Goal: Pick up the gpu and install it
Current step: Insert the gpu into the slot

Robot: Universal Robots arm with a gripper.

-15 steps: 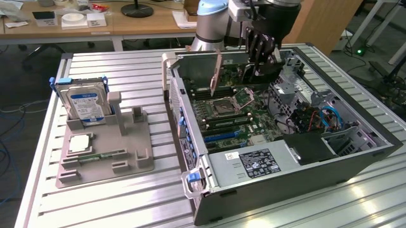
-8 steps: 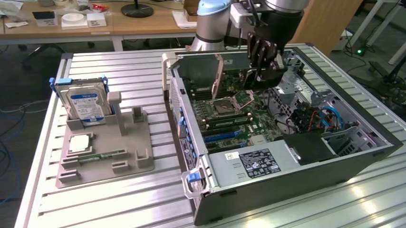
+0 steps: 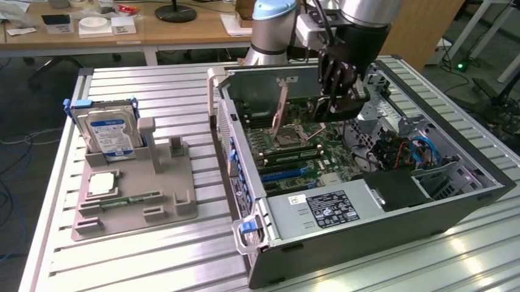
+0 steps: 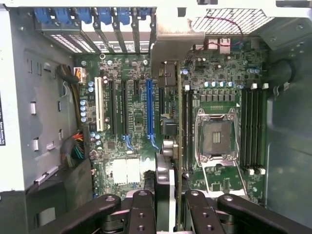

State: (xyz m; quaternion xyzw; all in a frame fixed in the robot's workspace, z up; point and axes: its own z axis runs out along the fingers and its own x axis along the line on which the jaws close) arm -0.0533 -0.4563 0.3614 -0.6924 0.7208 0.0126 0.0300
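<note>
My gripper (image 3: 340,108) hangs inside the open computer case (image 3: 243,182), above the motherboard (image 3: 313,155), and is shut on the gpu (image 3: 335,111). In the wrist view the gpu (image 4: 166,170) shows edge-on as a thin card between my two black fingers (image 4: 141,209), with my gripper (image 4: 168,207) clamped on it. Its silver bracket (image 4: 175,39) points toward the case's rear slot openings. The card hovers over the expansion slots, just beside the blue slot (image 4: 148,112) on the side of the processor socket (image 4: 214,136).
A grey holder (image 3: 138,201) at the exterior view's left carries a hard drive with a blue label (image 3: 109,134), a processor chip (image 3: 101,182) and a green memory stick (image 3: 130,199). Inside the case sit a power supply (image 3: 325,210), cable bundles (image 3: 406,152) and memory slots (image 4: 253,129).
</note>
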